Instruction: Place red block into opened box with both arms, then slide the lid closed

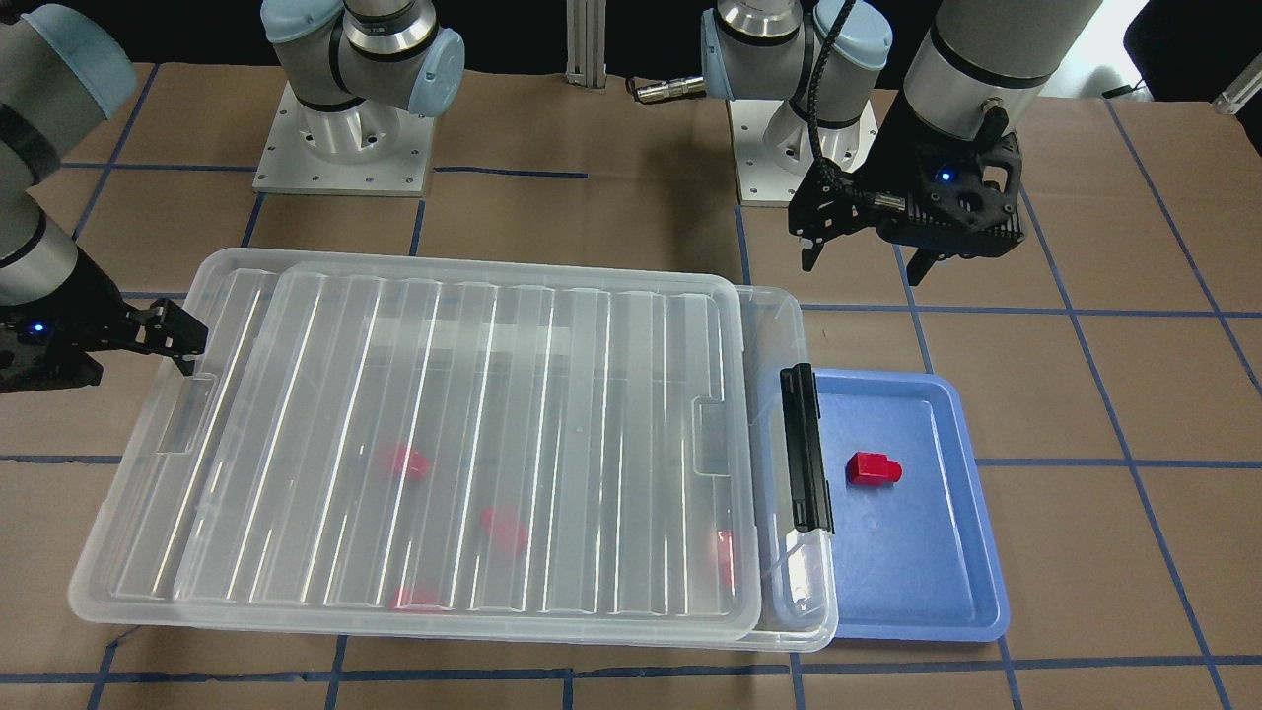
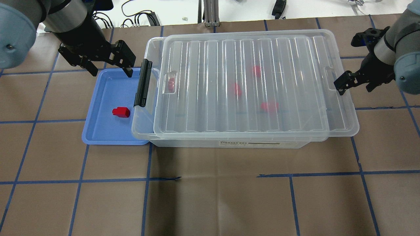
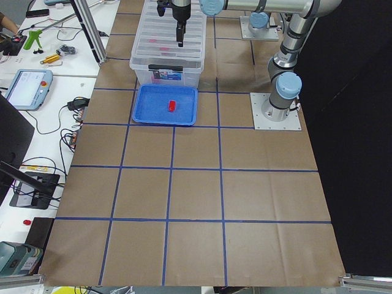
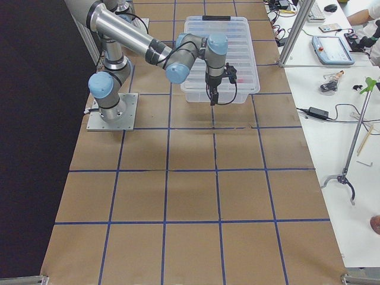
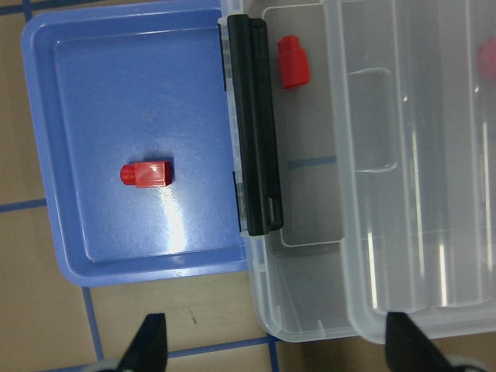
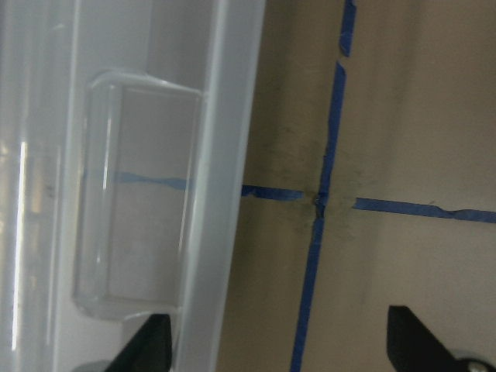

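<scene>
Covering most of box (image 2: pixel 183 143) — lid (image 2: pixel 213 82).

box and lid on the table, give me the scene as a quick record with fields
box: large clear plastic storage box, narrow gap uncovered at its black latch bar end
lid: clear ridged plastic lid, resting on the box, offset toward the robot's right, overhanging that end
blocks inside: four small red plastic blocks, one in the gap
block outside: one red block on the blue plastic tray
left tool: open, empty, above the tray
right tool: open, empty, beside the lid's overhanging end
</scene>
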Robot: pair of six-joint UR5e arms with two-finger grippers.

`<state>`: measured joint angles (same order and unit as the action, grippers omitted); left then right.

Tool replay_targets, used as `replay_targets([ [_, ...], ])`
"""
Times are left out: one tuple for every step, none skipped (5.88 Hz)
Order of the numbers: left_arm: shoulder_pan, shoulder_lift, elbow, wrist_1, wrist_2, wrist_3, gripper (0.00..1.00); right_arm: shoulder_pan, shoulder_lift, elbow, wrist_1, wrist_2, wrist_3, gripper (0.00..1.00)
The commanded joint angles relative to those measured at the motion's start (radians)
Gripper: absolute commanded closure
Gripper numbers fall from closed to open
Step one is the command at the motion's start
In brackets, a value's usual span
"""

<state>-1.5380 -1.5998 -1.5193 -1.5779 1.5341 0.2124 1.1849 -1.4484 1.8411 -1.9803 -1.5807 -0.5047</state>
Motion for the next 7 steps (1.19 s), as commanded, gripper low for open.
replay_targets([
  [0.054, 0.0, -0.009, -0.014, -0.008, 0.282, 0.03, -0.092, 0.0, -0.005, -0.005, -0.059, -0.108, 0.0],
  [0.074, -0.002, -0.01, -0.014, -0.006, 0.482, 0.04, -0.14, 0.002, -0.006, -0.005, -0.077, -0.159, 0.0],
  [0.081, -0.006, -0.022, -0.014, -0.006, 0.709, 0.03, -0.193, 0.002, -0.008, -0.005, -0.094, -0.194, 0.0],
  [0.082, -0.021, -0.025, -0.007, 0.003, 0.912, 0.03, -0.214, -0.001, -0.011, -0.005, -0.097, -0.208, 0.0],
  [0.102, -0.07, -0.03, 0.018, 0.009, 1.187, 0.03, -0.214, -0.016, -0.029, 0.003, -0.099, -0.2, 0.0],
  [0.192, -0.139, -0.042, 0.068, 0.006, 1.378, 0.03, -0.209, -0.021, -0.077, 0.032, -0.097, -0.193, 0.0],
  [0.232, -0.178, -0.08, 0.119, 0.001, 1.477, 0.03, -0.2, -0.042, -0.145, 0.137, -0.093, -0.145, 0.0],
])
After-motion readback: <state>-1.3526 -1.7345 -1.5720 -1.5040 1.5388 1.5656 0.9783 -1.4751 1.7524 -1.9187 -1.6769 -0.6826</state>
